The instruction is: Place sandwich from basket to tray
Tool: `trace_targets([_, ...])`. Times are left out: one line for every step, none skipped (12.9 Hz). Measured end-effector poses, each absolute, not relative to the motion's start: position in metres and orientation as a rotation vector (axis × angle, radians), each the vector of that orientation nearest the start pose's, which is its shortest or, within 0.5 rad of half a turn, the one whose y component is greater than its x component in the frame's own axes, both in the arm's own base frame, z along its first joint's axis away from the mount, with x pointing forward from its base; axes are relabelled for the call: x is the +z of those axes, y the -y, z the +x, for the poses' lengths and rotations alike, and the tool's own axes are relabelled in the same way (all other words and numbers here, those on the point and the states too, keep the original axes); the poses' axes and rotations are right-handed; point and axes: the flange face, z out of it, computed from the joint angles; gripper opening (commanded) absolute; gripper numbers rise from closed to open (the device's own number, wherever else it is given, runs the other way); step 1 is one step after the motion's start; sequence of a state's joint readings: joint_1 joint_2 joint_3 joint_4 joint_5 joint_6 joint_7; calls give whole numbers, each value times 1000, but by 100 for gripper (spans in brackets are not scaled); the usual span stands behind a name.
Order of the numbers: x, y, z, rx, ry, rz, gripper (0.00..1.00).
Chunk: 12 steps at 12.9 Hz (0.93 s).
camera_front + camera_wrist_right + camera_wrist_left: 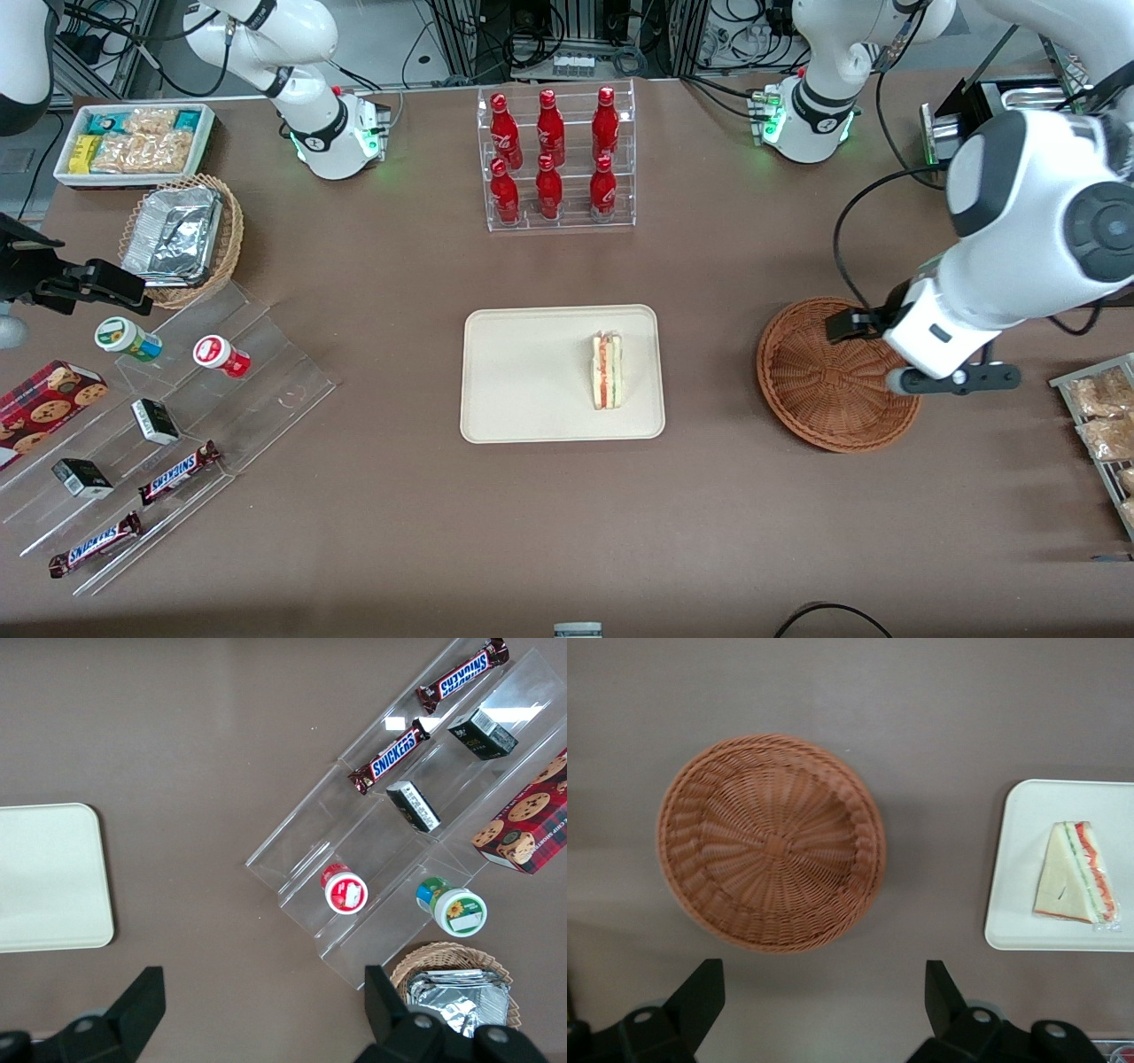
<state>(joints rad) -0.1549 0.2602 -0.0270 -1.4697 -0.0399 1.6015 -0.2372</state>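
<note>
The sandwich (607,370) (1074,875) lies on the cream tray (523,372) (1028,815), at the end of the tray nearest the working arm, its red and green cut edge showing. The reddish-brown wicker basket (824,381) (771,842) stands beside the tray and holds nothing. My left gripper (822,979) hangs high over the table beside the basket, open, with only bare table between its black fingers (700,992). In the front view the arm's wrist (921,346) covers the basket's rim.
A clear rack of red bottles (554,159) stands farther from the front camera than the tray. A rack of snack packets (1103,416) lies at the working arm's table edge. Toward the parked arm's end are a stepped acrylic shelf (177,425), a foil-filled tan basket (182,229) and a white bin (133,142).
</note>
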Motion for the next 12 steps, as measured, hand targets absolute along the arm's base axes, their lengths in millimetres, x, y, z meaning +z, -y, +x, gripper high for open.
trace_targets([528, 107, 614, 202, 110, -3139, 100])
trace_targets([536, 98, 611, 192, 125, -3123, 100])
trace_targets([545, 89, 607, 187, 143, -3112, 100])
trace_targets([556, 82, 603, 176, 159, -3108, 100])
trace_targets([567, 77, 596, 174, 170, -3106, 100])
trace_targets([578, 74, 589, 175, 174, -3105, 100])
trace_targets([590, 73, 582, 160, 175, -3107, 100])
trace_targets([603, 72, 576, 131, 177, -3110, 100])
trace_targets([614, 70, 571, 102, 181, -3113, 100])
trace_targets([622, 66, 568, 81, 192, -3115, 100])
trace_targets([627, 59, 566, 73, 211, -3115, 100])
trace_targets([628, 52, 565, 76, 229, -3113, 100])
